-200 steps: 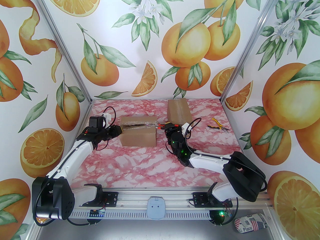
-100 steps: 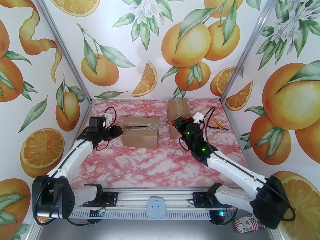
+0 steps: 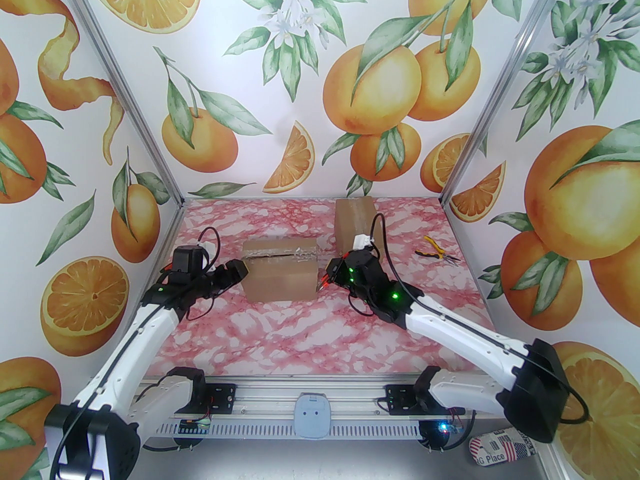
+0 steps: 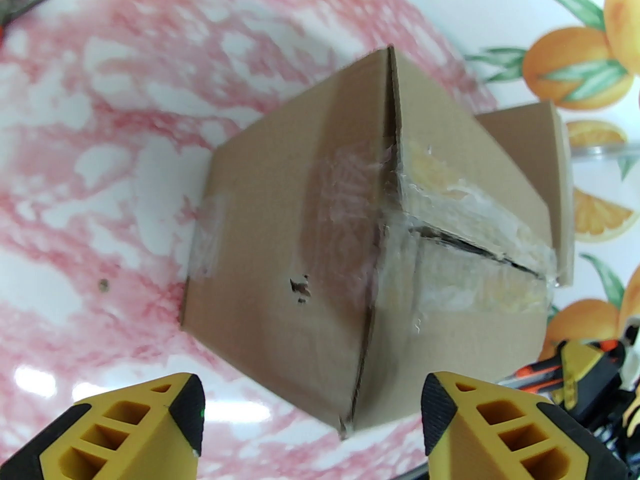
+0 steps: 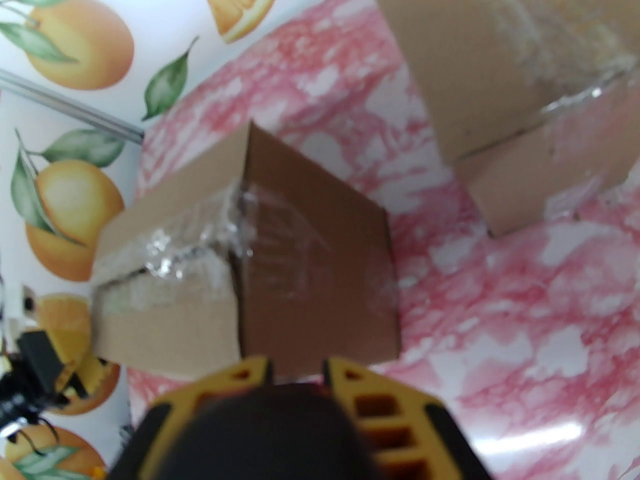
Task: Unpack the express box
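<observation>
The brown express box (image 3: 280,270) stands mid-table, its clear tape slit along the top seam (image 4: 475,250). My left gripper (image 3: 240,272) is at the box's left end and open. In the left wrist view its yellow fingers (image 4: 145,418) stand wide apart, and the box's (image 4: 310,248) lower corner reaches between them without touching. My right gripper (image 3: 331,274) sits just off the box's right end, shut on a cutter with an orange-red tip (image 3: 322,283) that points down at the table. In the right wrist view the fingers (image 5: 250,383) are close together around something dark and blurred.
A second taped cardboard box (image 3: 355,223) stands upright at the back, right of centre, close behind my right wrist. Yellow-handled pliers (image 3: 434,252) lie on the table at the right. Pink marble tabletop (image 3: 300,333) lies bare in front of the box.
My right gripper drew the cutter out of the box's top slit, swung right, then came back low beside the box's right end. The box and my left gripper shifted slightly nearer.
</observation>
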Available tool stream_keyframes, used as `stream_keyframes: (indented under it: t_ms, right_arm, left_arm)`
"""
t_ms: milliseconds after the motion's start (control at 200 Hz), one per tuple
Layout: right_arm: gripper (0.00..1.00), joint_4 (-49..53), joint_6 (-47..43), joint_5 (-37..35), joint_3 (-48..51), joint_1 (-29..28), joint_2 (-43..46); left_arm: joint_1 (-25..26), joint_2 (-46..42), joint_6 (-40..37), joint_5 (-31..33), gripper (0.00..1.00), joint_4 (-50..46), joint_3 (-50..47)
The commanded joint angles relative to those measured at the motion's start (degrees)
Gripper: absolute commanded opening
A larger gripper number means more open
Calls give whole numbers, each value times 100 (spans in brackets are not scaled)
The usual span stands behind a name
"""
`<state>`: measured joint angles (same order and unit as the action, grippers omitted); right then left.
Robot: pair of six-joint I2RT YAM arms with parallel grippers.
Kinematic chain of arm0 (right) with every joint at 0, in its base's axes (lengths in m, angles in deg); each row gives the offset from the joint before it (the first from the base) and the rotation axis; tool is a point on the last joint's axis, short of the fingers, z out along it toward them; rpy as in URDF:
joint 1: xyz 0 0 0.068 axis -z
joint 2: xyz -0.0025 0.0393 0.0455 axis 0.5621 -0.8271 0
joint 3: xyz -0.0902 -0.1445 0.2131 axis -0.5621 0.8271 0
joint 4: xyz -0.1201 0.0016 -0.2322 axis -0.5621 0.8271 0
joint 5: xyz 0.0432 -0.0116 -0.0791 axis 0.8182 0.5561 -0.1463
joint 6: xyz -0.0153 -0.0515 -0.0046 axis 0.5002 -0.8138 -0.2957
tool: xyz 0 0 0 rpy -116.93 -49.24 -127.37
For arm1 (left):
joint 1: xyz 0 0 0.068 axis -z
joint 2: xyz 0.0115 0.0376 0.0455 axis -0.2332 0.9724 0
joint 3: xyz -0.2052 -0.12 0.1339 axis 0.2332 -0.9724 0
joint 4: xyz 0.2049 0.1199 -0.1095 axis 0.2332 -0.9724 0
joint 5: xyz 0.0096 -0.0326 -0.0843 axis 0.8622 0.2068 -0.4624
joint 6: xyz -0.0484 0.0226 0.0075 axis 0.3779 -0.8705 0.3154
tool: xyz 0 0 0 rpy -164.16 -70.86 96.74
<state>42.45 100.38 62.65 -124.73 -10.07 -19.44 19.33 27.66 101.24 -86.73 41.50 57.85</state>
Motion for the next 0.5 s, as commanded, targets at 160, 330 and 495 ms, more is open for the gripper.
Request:
stream_keyframes:
  t_ms: [160, 330, 495]
  right_arm:
    - [0, -85, 242, 376, -416, -306, -588]
    - [0, -421, 299, 127, -646, -301, -1130]
    - [0, -437, 242, -13, -1166, -169, -1654]
  left_arm:
    - [-162, 1232, -2184, -228, 94, -100, 1704]
    - [-207, 3150, -3068, -1264, 87, 24, 2791]
    - [-345, 4092, -3552, -1563, 80, -387, 3478]
